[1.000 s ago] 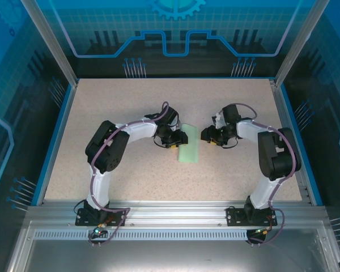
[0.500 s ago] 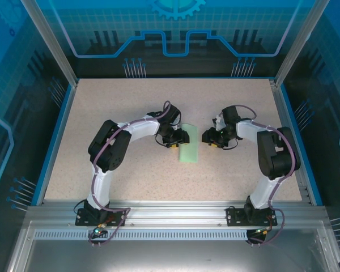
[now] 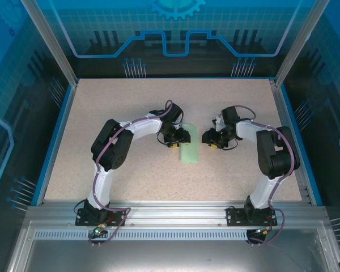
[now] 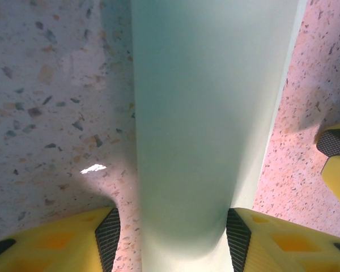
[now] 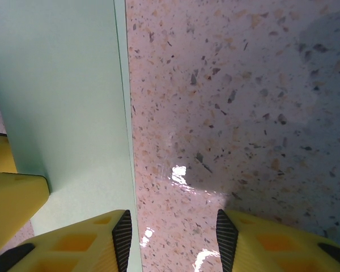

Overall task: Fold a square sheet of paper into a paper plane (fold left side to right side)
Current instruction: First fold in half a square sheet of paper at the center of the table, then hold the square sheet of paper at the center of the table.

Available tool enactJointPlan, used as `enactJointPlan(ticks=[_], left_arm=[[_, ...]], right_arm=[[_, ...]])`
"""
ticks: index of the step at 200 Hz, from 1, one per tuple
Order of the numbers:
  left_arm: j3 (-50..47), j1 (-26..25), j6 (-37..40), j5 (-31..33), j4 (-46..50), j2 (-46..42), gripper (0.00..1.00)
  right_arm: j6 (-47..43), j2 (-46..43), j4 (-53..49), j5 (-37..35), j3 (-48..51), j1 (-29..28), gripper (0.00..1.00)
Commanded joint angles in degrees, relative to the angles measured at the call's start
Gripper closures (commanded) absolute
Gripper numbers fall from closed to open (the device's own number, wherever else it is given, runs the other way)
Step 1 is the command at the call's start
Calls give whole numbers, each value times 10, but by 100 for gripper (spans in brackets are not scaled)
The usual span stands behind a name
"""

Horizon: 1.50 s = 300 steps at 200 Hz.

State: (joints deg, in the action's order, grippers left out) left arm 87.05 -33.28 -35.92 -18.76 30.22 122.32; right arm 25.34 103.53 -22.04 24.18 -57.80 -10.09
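The square sheet of paper [image 3: 190, 148] lies on the table as a narrow pale mint-green strip, folded lengthwise. My left gripper [image 3: 179, 137] is at its left edge about midway along its length. In the left wrist view the paper [image 4: 209, 85] bulges up in a soft curved fold between the pads of the left gripper [image 4: 173, 238], which stands open astride it. My right gripper [image 3: 207, 136] is just right of the strip. It is open [image 5: 174, 238] over bare table, its left finger [image 5: 102, 243] overlapping the edge of the paper [image 5: 56, 85].
The speckled beige table [image 3: 130, 107] is bounded by a blue rim [image 3: 56, 136] and metal frame posts. The two grippers face each other closely across the strip; the other gripper's yellow finger [image 4: 335, 164] shows at the right of the left wrist view.
My left gripper has shifted slightly right, its arm swinging in with it. The right gripper has barely moved. The paper has stayed in place.
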Motion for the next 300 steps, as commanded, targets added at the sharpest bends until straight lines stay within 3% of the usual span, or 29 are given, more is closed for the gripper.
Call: enactJointPlan(ticks=[1,191,213,259,300], left_arm=[[15,-15,12,-2,7,27,44],[23,-19,43,6,36,44,46],[23,-20,42,6,36,45,46],[23,-20,42,7,36,46,46],[24,-21,42,7,37,46,46]], right_arm=[[-11,2,-16,2,1,0,54],[-4,-8,-3,30,6,-1,56],[1,-12,12,53,9,-2,61],[21,-8,55,118,16,-13,83],[37,15,71,125,9,-34,85]])
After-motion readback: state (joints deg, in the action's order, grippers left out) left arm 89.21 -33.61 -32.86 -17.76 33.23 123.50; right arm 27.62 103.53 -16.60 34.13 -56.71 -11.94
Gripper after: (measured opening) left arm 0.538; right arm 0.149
